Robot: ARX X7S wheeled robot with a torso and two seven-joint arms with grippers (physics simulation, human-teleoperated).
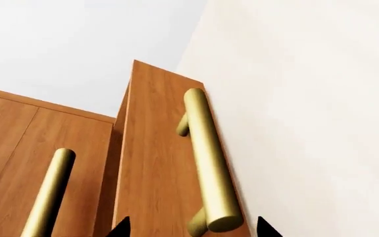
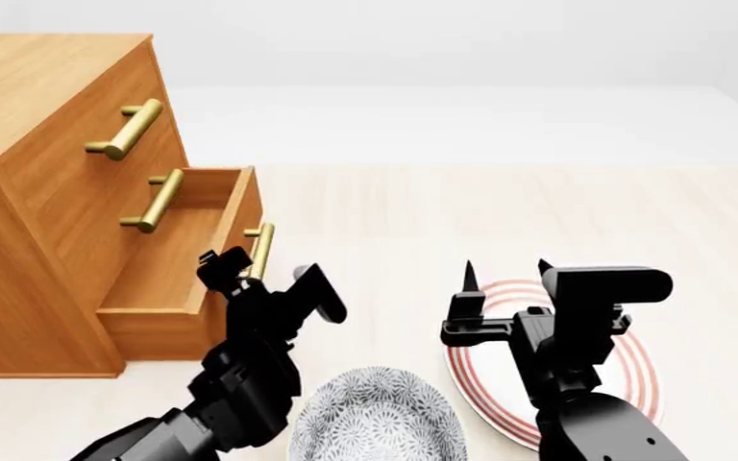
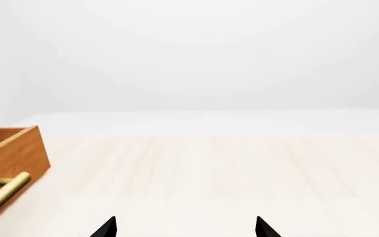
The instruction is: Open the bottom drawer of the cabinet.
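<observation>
Already the bottom drawer [image 2: 184, 252] stands well out of the cabinet [image 2: 36, 182], its wooden box exposed and its brass handle [image 2: 260, 250] facing right across the table, while the two upper drawers sit flush above it. The left gripper [image 2: 266, 274] is at that handle: in the head view its fingers sit on either side of the bar, and the left wrist view shows the handle [image 1: 209, 163] running between the two dark fingertips with a gap on each side, so the jaws look spread around the bar rather than pinched on it. The right gripper [image 2: 506, 277] hangs with its fingers apart, holding nothing, above a red-ringed plate [image 2: 632, 370] on the pale floor; a patterned bowl [image 2: 376, 423] lies between the two arms.

By the look of it, the pull is largely done and the task is near its end. What remains seems to be either a little more travel outward, which would call for a straight pull along the drawer's own line, or backing the left gripper off the handle without nudging the drawer inward again.
</observation>
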